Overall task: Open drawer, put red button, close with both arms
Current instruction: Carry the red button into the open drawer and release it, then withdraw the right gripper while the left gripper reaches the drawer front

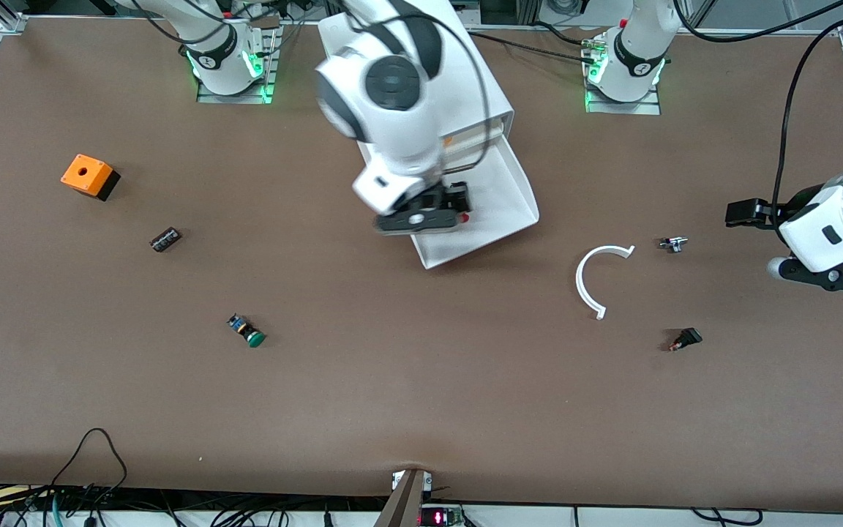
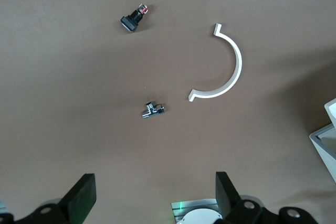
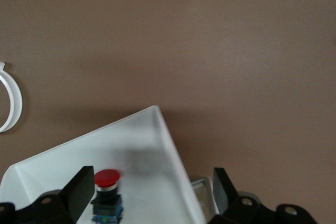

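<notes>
One white cabinet stands between the two arm bases, and one drawer is pulled out of it toward the front camera. The right gripper hangs over that open drawer with its two fingers spread apart. In the right wrist view the one red button sits on the drawer's white floor between the fingers, close to one of them, on its side and free of both; in the front view only a sliver of red shows at the gripper's edge.

The left gripper waits in the air at the left arm's end of the table, its two fingers also apart with nothing between them. Below its fingers, in the left wrist view, lie three loose things on the brown table: one small chrome metal fitting nearest the fingertips, one white half-ring farther out, and one small black switch with a reddish tip farthest from them.

Toward the right arm's end of the table lie three more single items, all well apart from either gripper: one orange cube with a hole, one small black block, and one green-capped button on its side.
</notes>
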You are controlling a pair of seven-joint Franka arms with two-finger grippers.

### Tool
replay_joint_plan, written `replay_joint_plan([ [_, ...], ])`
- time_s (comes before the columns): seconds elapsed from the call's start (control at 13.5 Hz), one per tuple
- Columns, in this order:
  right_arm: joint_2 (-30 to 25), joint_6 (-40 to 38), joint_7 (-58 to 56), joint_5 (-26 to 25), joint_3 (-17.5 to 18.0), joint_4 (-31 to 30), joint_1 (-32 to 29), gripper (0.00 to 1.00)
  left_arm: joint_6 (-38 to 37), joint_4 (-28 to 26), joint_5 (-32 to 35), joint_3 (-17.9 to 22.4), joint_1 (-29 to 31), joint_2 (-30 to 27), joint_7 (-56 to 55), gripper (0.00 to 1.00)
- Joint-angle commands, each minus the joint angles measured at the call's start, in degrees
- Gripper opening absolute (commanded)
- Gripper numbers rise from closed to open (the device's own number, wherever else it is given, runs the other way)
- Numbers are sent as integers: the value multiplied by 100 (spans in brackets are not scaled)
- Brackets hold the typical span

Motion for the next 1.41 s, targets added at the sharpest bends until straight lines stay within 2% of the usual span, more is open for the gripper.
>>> replay_joint_plan([
  [0.0,-640,-866,-1297,271,61,-189,-738,100,18,-72,107,-17,-173,-75,-62,100],
  [0.15,-1219,-1097,-2300,324,-140,-653,-1107,100,18,-80,63,-17,-498,-40,-700,100],
  [0.37,-2518,-1133,-3584,552,-877,-2048,-1188,100,106,-80,-497,-8,-894,126,-1817,100],
  [0.59,-3794,-1063,-4131,527,-1344,-3306,-1188,100,789,-308,-929,-8,-1517,347,-3037,100],
  [0.74,-4262,-1002,-4168,370,-1485,-3791,-1188,100,1509,-694,-1000,-8,-1956,356,-3987,100],
  [0.81,-4350,-993,-4229,177,-1512,-3846,-1188,100,1799,-835,-1000,-8,-2150,365,-4374,100],
  [0.89,-4351,-940,-4360,71,-1512,-3846,-1240,100,2063,-1010,-992,-8,-2282,365,-4639,100],
  [1.04,-4264,-800,-4929,61,-1294,-3829,-1791,100,2713,-1475,-983,-8,-2520,356,-5027,100],
  [1.19,-4027,-659,-5449,87,-786,-3706,-2599,100,3495,-1854,-913,1,-2774,356,-5553,100],
  [1.33,-3632,-632,-5652,140,-197,-3330,-3461,100,4120,-2153,-886,10,-2986,373,-6064,100],
])
